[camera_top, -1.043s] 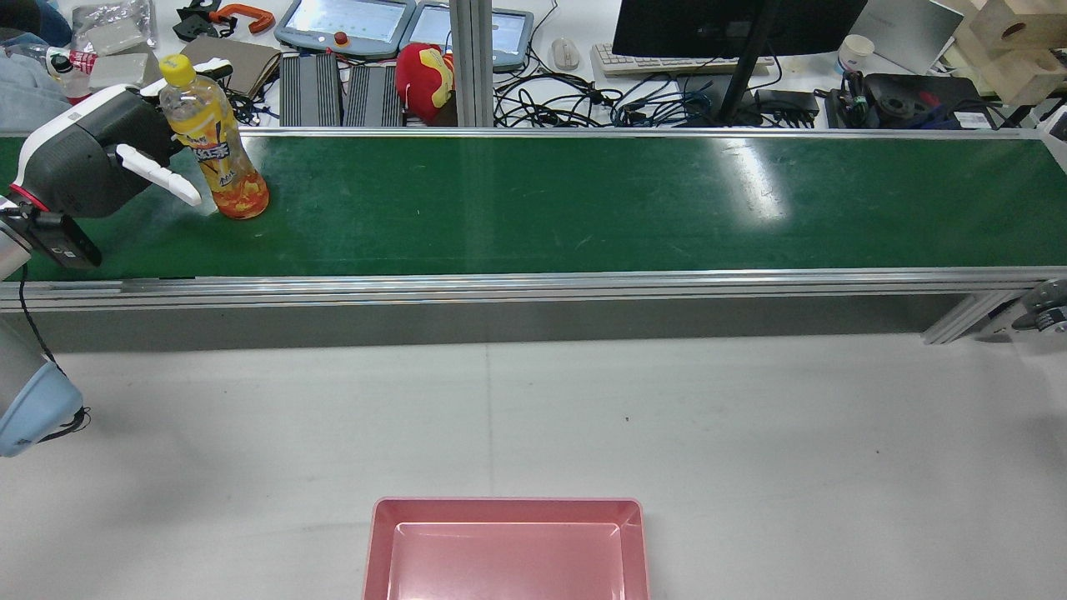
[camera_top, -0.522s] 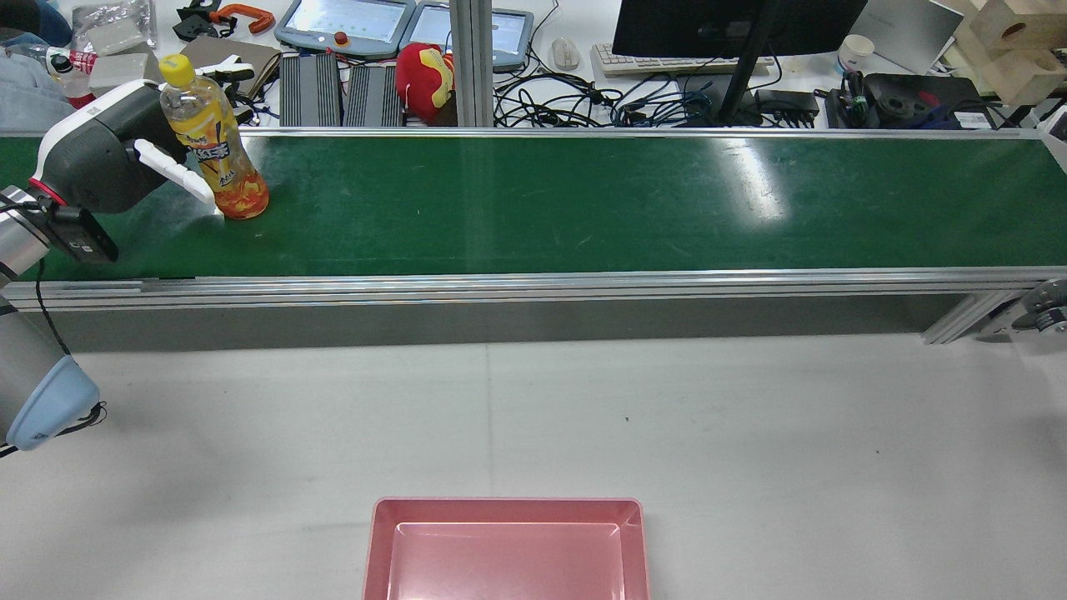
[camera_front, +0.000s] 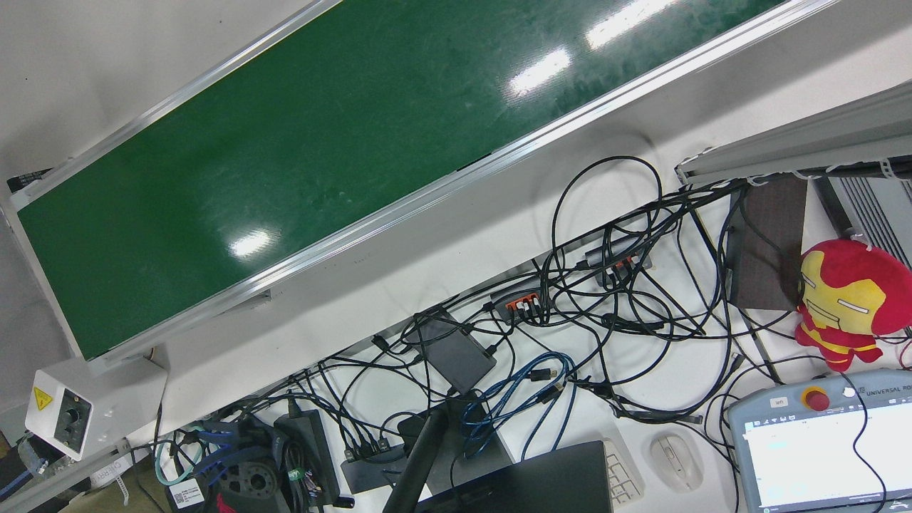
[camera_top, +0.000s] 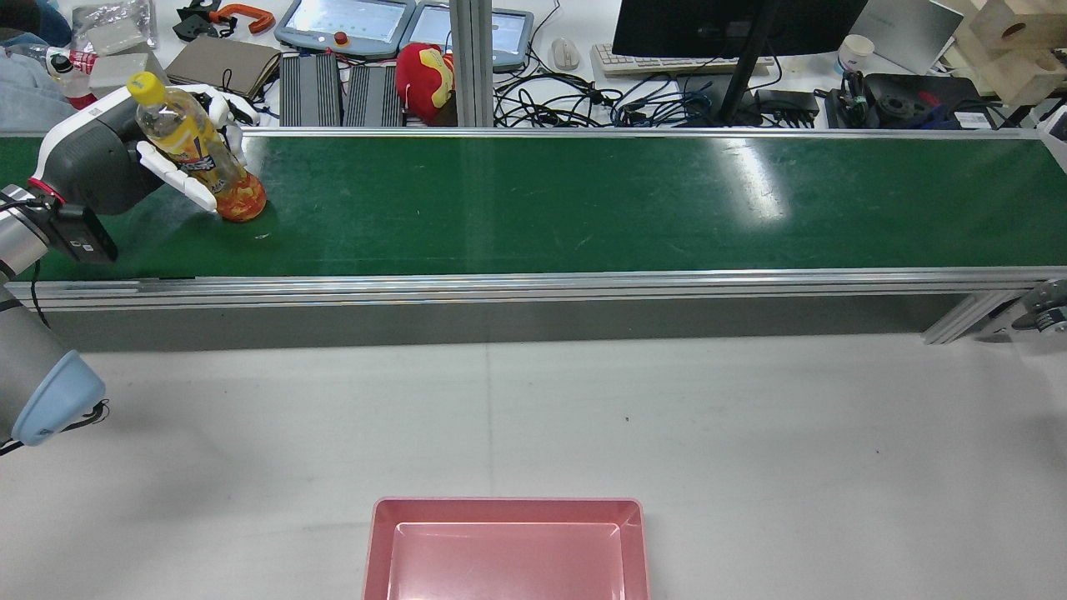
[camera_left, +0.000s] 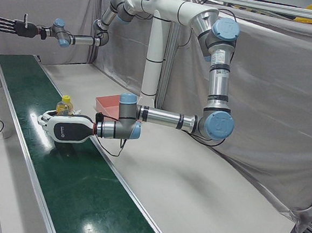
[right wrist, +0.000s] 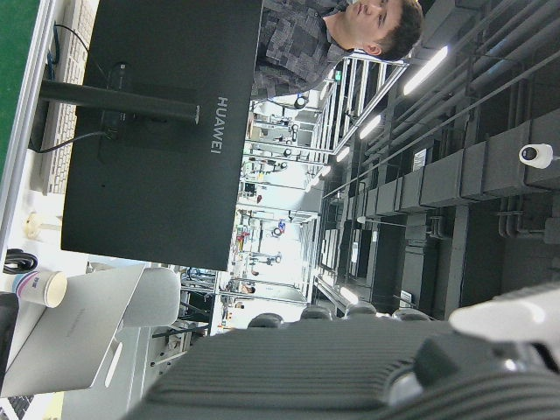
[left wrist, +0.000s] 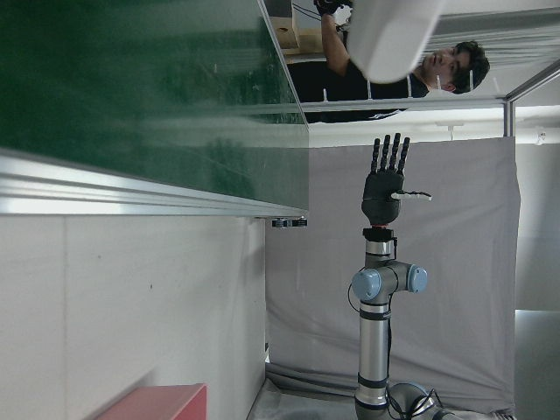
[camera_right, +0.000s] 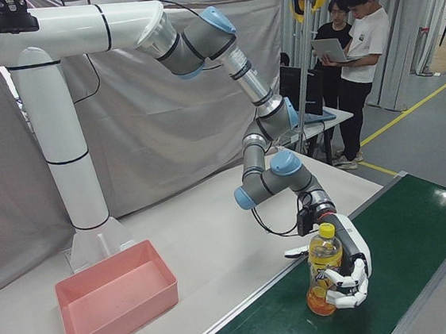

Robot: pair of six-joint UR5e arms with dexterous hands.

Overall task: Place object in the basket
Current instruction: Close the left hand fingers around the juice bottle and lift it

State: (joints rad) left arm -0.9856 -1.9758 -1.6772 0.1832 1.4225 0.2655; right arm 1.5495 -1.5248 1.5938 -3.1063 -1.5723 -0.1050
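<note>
One bottle: a clear plastic drink bottle with a yellow cap and an orange-yellow label, mostly empty with a little orange liquid at the bottom, is seen leaning toward the left hand, base on or just off the belt (can't be told which).
Landmark: the green belt is used for all places here; the bottle is at its far left end in the rear view.
Left hand: the left hand is wrapped round the bottle's lower-middle body, white fingers curled across the label, so it's counted as closed on the bottle.
Right hand: the right hand is held high past the far end of the belt, fingers spread flat, nothing in it.
Basket: the pink basket is parked on the pale tabletop, well clear of the belt's near rail and about level with the belt's middle.
Handling: fairly light for its size is the guess, since it's nearly empty; the thin wall could be dented if squeezed hard, and the smooth plastic is probably a bit slippery.
Where to hold: the labelled mid-body looks like the best spot; the narrow neck would likely let the bottle swing.
Risk: with that lean, a slide through the fingers should be expected if the wrap isn't snug.
</note>
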